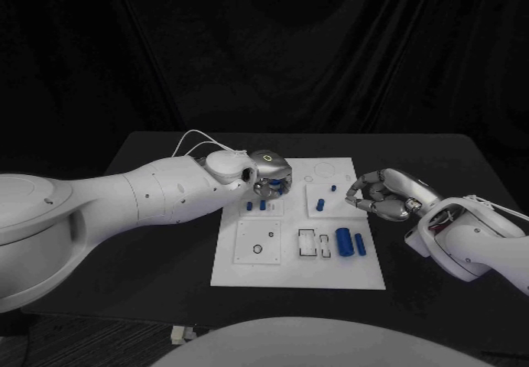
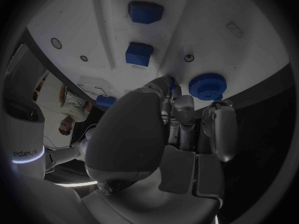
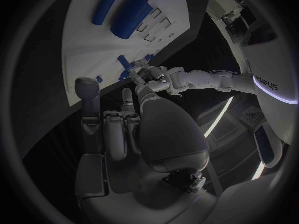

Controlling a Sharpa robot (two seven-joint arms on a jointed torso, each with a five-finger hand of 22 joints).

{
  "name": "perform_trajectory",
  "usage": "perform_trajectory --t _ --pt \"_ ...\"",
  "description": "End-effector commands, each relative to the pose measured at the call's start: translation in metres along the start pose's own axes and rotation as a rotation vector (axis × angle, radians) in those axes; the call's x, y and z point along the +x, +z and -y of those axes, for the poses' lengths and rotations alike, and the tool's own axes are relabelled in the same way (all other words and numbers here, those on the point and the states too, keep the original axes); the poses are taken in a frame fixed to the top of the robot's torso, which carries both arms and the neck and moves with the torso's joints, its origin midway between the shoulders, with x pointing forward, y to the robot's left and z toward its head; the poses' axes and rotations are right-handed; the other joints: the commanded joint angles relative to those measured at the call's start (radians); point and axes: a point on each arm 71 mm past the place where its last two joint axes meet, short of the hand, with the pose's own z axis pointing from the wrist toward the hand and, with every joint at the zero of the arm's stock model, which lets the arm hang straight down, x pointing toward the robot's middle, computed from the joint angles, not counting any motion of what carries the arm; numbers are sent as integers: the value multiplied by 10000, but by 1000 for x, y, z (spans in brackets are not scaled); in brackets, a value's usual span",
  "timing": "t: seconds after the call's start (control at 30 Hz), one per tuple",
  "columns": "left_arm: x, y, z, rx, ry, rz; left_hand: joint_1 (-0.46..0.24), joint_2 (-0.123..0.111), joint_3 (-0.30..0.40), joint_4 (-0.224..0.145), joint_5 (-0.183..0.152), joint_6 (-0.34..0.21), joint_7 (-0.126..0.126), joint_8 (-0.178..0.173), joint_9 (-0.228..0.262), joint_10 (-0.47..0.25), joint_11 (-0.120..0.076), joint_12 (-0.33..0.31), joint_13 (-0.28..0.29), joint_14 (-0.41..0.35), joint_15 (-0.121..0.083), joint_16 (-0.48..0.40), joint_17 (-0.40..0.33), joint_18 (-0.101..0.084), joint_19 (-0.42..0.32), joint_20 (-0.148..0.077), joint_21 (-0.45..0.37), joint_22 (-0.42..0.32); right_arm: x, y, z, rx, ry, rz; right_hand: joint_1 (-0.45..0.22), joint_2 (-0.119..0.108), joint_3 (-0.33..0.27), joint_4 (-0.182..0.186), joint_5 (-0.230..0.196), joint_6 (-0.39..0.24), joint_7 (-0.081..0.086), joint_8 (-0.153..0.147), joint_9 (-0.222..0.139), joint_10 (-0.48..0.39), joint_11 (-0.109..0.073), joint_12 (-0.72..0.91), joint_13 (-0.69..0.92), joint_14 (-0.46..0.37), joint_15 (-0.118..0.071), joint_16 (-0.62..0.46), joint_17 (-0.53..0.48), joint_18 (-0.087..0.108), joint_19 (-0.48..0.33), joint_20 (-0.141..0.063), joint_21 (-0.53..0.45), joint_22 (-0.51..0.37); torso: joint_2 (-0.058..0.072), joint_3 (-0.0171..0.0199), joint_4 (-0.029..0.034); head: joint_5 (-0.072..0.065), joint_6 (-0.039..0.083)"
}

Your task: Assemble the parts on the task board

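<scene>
The white task board [image 1: 297, 267] lies in the middle of the black table. My left hand [image 1: 268, 174] hovers over its far left corner, and its thumb and a finger [image 2: 167, 86] pinch a small blue part. A blue gear [image 2: 206, 86] sits on the board just beside those fingertips. Two blue blocks [image 1: 259, 205] stand a little nearer on the board. My right hand [image 1: 381, 195] hangs at the board's right edge with loosely bent fingers [image 3: 87, 102] that hold nothing. A blue peg [image 1: 321, 203] stands on the board to its left.
Two blue cylinders [image 1: 351, 242] lie side by side at the board's right, next to rectangular slots [image 1: 313, 243]. A square plate with a small ring hole [image 1: 258, 248] takes up the near left. Bare black table [image 1: 154, 252] surrounds the board.
</scene>
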Motion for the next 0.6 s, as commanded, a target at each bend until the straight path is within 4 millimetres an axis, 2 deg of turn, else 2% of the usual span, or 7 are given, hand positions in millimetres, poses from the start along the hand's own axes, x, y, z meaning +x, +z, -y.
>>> perform_trajectory --t 0.03,0.27,0.37,0.47,0.6 --pt "2 1 3 213 -1 11 -84 67 75 -66 -41 185 4 106 59 450 -27 -23 -22 131 -11 -6 -14 -99 80 -68 24 1955 1 -1 1 105 -7 -63 -29 -87 -16 54 52 31 -37 36 -16 1025 -82 -56 2606 950 -66 -56 2412 195 19 -44 -19 620 -4 0 -3 13 -1" --pt "-1 -4 3 357 64 615 -2 83 189 -258 53 314 5 175 112 936 -54 -135 -86 339 -53 129 115 -113 121 -82 83 1976 1 -1 2 115 -11 -54 -29 -87 -16 54 52 31 -37 36 -16 1025 -82 -56 2606 950 -66 -56 2412 195 19 -44 -19 620 -4 -1 0 15 -1" --pt "-2 -11 3 464 63 1019 3 78 239 -327 72 531 60 277 166 1092 -16 -242 -134 435 -54 180 164 -125 155 -98 138 1992 0 -2 2 130 -14 -53 -29 -87 -16 54 52 31 -37 36 -16 1025 -82 -56 2606 950 -66 -56 2412 195 19 -44 -19 620 -3 -1 3 -15 -1" --pt "-5 -22 4 598 45 1433 -8 41 327 -375 -53 603 58 287 180 1303 -23 -380 -192 520 -58 194 165 -137 189 -111 190 2008 0 -2 3 157 -22 -59 -29 -87 -16 54 52 31 -37 36 -16 1025 -82 -56 2606 950 -66 -56 2412 195 19 -44 -19 620 -7 -1 3 -33 -1" --pt "-20 -37 2 737 167 2072 -27 -43 496 -409 -132 551 24 209 158 1378 -37 -662 -299 568 -63 159 110 -134 189 -116 163 2002 1 -2 4 183 -24 -85 -29 -87 -16 54 52 31 -37 36 -16 1025 -82 -56 2606 950 -66 -56 2412 195 19 -44 -19 620 -7 -1 5 10 -1"
